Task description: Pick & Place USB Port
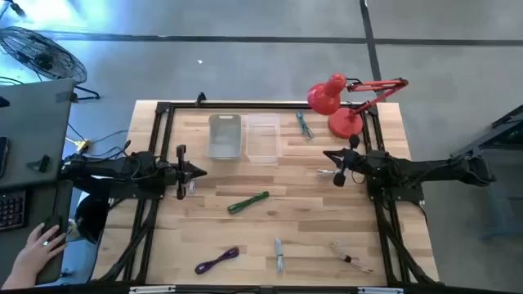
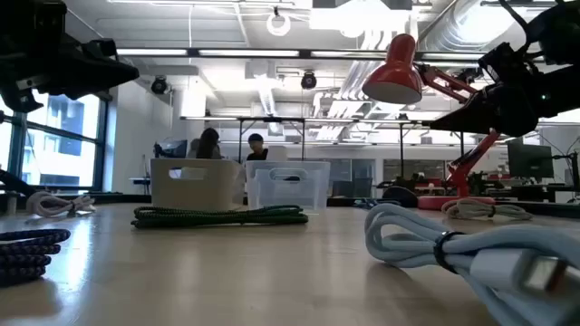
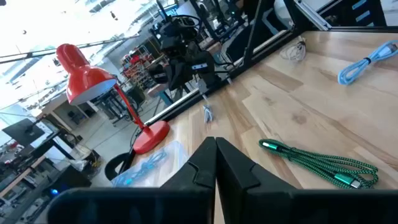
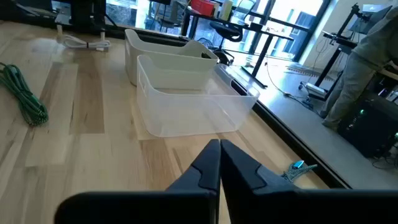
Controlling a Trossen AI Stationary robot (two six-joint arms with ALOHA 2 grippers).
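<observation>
Several coiled USB cables lie flat on the wooden table: a green one [image 1: 248,202] [image 3: 317,163] at the middle, a purple one [image 1: 217,260], a light blue one [image 1: 279,255] [image 2: 453,244] and a beige one [image 1: 350,257] near the near edge, and a teal one [image 1: 304,125] [image 4: 297,168] by the lamp. A grey bin [image 1: 225,135] [image 4: 161,46] and a clear bin [image 1: 262,139] [image 4: 193,99] stand side by side toward the far edge. My left gripper [image 1: 200,171] [image 3: 216,146] hovers shut left of the green cable. My right gripper [image 1: 327,154] [image 4: 219,149] hovers shut, right of the clear bin.
A red desk lamp [image 1: 335,102] stands at the far right corner. A small white cable [image 1: 190,186] [image 4: 84,42] lies by my left gripper, another [image 1: 327,171] [image 3: 207,113] by my right. A black frame rail [image 1: 245,104] borders the table. A person's hand [image 1: 41,245] is off the left side.
</observation>
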